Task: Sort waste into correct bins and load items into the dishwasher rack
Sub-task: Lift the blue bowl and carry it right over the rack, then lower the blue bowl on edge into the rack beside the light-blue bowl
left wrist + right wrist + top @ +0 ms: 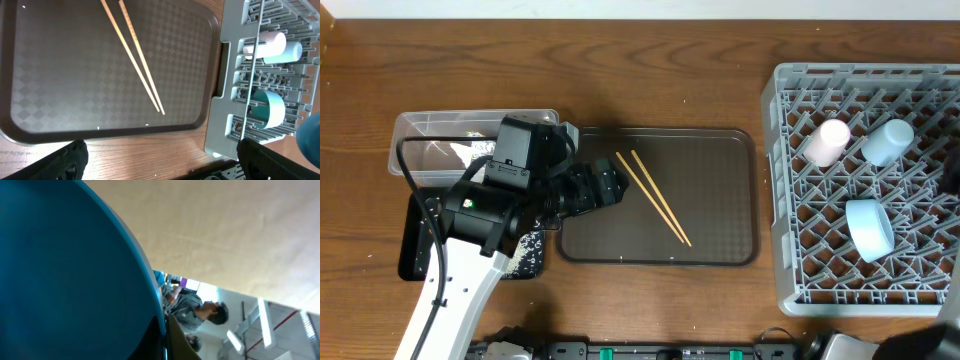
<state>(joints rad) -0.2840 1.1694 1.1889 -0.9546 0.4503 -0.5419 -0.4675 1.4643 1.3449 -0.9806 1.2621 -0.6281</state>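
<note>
Two wooden chopsticks (655, 198) lie on the dark brown serving tray (720, 250); they also show in the left wrist view (137, 60). My left gripper (608, 187) hovers over the tray's left part, its jaws (165, 165) wide open and empty. My right gripper (165, 330) is shut on the rim of the large blue plate (65, 275), with the camera facing sideways across the room. The grey dishwasher rack (790, 290) holds a pinkish-white cup (827, 140), a light blue cup (888, 140) and a pale bowl (868, 228) on its side. The carrot is hidden.
The clear tub (420, 128) stands at the left with white tissue (455, 152) inside, partly under my left arm. The black tray (415, 250) sits in front of it, with white rice grains (530, 252) scattered on it. The rack's edge (220, 100) is close to the serving tray.
</note>
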